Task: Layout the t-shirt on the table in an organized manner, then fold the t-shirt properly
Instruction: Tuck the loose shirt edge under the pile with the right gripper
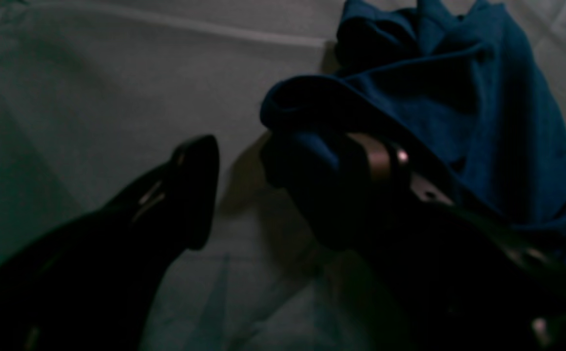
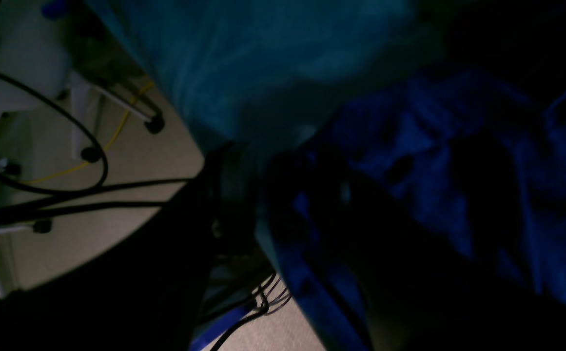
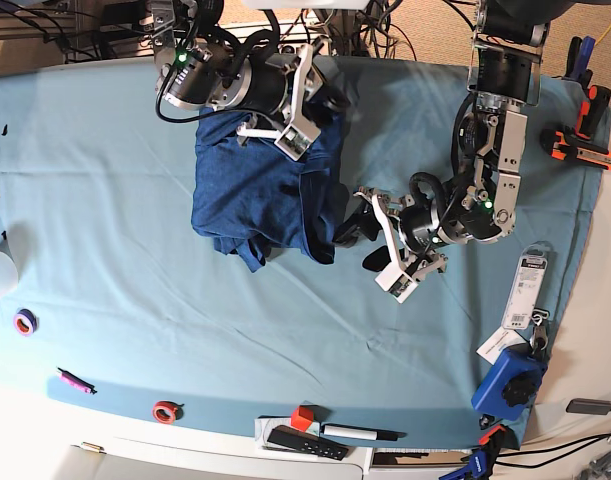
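Observation:
The dark blue t-shirt (image 3: 260,190) lies bunched and wrinkled on the light teal table (image 3: 105,200), just left of centre. My left gripper (image 3: 357,248) is open at the shirt's right edge. In the left wrist view the left gripper (image 1: 241,161) shows bare table between its fingers. Its right finger (image 1: 312,185) hovers above a rolled fold of the t-shirt (image 1: 458,97). My right gripper (image 3: 297,125) sits over the shirt's far edge. In the dark right wrist view the right gripper (image 2: 278,165) has its jaws apart, with folds of the t-shirt (image 2: 434,146) between and beside them.
Along the near table edge lie a purple ring (image 3: 25,322), a pink marker (image 3: 73,380), a red ring (image 3: 165,411), a red cube (image 3: 302,417), a black remote (image 3: 305,442) and a pen (image 3: 360,433). A blue device (image 3: 510,385), tags (image 3: 530,285) and an orange tool (image 3: 580,145) are at the right.

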Robot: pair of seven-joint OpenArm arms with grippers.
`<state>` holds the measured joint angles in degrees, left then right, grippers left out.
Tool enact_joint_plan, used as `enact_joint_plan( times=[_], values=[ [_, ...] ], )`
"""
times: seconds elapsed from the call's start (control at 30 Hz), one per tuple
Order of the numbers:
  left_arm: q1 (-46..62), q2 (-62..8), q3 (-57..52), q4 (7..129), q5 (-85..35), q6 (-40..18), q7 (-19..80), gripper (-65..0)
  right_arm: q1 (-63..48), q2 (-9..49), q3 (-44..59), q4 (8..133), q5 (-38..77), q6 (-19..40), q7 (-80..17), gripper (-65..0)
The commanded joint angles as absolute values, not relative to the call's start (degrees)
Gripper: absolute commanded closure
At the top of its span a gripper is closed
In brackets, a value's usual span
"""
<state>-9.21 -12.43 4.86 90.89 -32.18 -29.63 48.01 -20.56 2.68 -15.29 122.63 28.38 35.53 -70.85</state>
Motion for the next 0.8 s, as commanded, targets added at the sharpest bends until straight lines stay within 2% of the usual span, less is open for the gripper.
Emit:
enact_joint_plan(
  times=[0.0, 0.07, 0.1, 0.17, 0.37, 0.47, 0.57, 0.77],
  values=[
    [-10.31, -12.53, 4.71, 91.83, -33.04, -29.87, 46.57, -36.2, -19.38, 2.52, -15.31, 123.76, 28.27, 35.70, -68.95, -21.0],
    [-10.31, -12.53, 4.71, 91.83, -33.01, -29.87, 46.65, -36.2, -17.69, 2.52, -15.31, 123.76, 26.98, 35.33, -68.71, -18.8],
    [-10.31, -12.53, 4.71, 91.83, -33.04, -29.87, 46.68, -36.2, -16.69, 2.50, -15.31, 123.76, 26.20, 34.41, -68.42, -14.3],
    [-10.31, -12.53, 4.71, 91.83, -33.04, -29.87, 46.68, -36.2, -14.81, 2.15, -15.31, 123.76, 22.74, 31.20, -67.26, -0.5],
    [-10.31, -12.53, 4.71, 91.83, -33.04, -29.87, 46.65, -36.2, -11.86, -0.56, -15.29, 123.74, 2.24, 14.81, -60.38, 0.0],
    [-10.31, -12.53, 4.71, 91.83, -33.06, -29.87, 46.61, -36.2, -11.42, -0.67, -15.33, 123.68, -1.72, 9.30, -60.25, 0.0],
    [-10.33, -12.51, 4.71, 91.83, -33.10, -29.87, 46.50, -36.2, -11.42, -0.67, -15.33, 122.06, -3.36, 6.42, -59.46, 0.0],
    [-10.33, -12.38, 4.73, 91.83, -33.26, -29.87, 45.89, -36.2, -10.41, -1.52, -15.33, 116.42, -3.44, 5.96, -58.00, 0.0]
  ],
)
